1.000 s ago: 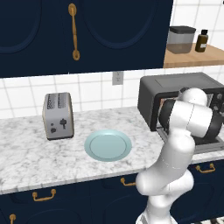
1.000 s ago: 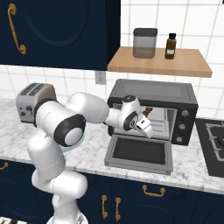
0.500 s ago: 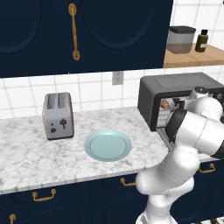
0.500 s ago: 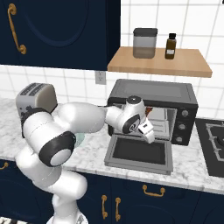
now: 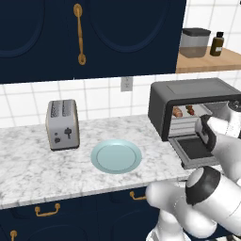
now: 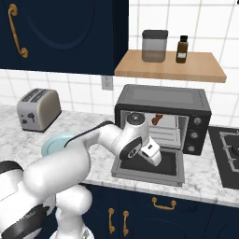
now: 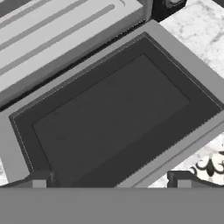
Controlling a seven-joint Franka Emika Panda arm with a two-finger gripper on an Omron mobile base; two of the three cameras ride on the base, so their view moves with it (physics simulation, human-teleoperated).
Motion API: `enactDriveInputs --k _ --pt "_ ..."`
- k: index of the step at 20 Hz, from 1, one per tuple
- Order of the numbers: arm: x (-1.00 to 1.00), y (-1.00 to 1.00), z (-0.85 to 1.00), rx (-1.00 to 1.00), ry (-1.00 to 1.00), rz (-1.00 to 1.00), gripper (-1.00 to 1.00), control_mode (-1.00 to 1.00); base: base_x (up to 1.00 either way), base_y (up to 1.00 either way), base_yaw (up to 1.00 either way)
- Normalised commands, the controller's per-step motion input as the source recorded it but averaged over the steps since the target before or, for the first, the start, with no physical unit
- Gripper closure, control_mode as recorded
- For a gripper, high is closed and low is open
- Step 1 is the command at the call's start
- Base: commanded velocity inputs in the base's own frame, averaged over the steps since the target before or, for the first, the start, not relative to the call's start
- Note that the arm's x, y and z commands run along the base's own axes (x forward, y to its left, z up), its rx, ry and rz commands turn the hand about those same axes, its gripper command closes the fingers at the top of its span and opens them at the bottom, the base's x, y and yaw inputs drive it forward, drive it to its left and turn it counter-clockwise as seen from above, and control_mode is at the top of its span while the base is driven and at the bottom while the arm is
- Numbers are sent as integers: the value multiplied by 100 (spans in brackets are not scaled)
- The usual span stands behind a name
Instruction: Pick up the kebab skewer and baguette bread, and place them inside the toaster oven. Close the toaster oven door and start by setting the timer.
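The dark grey toaster oven (image 5: 188, 96) (image 6: 163, 99) stands on the counter with its door (image 6: 148, 167) (image 5: 195, 149) folded down flat. On the rack inside lie the kebab skewer (image 5: 190, 110) (image 6: 156, 119) and, left of it, the golden-brown baguette bread (image 5: 177, 112). My gripper (image 6: 156, 159) hovers just above the lowered door, in front of the oven mouth. It is open with nothing between its fingers. In the hand view the gripper (image 7: 109, 180) looks down on the door's dark window (image 7: 113, 118), with the fingertips (image 7: 40, 180) spread wide.
A pale blue plate (image 5: 116, 156) lies bare on the marble counter (image 5: 28, 164), with a silver two-slot toaster (image 5: 62, 124) to its left. The oven knobs (image 6: 197, 128) sit on the right of its front. A shelf (image 6: 170, 70) with a jar and bottle hangs above. A stove (image 6: 226, 156) lies right.
My hand has dropped from the oven mouth down to just over the open door, and the arm's elbow has swung lower. The food stays on the rack.
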Motion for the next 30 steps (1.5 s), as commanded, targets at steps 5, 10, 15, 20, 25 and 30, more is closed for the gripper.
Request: enactDriveInputs --k 5,10,15,20,25,30 --pt "-79 63 -4 -6 13 24 -100 -100 0 0 0" --pt "-31 46 -10 -2 24 19 -100 -100 0 0 0" --pt "-31 18 -26 -2 7 15 -100 -100 0 0 0" --pt "11 0 -27 0 0 10 -100 -100 0 0 0" --pt "9 1 -29 0 0 10 -100 -100 0 0 0" --pt "26 0 -20 0 0 10 -100 -100 0 0 0"
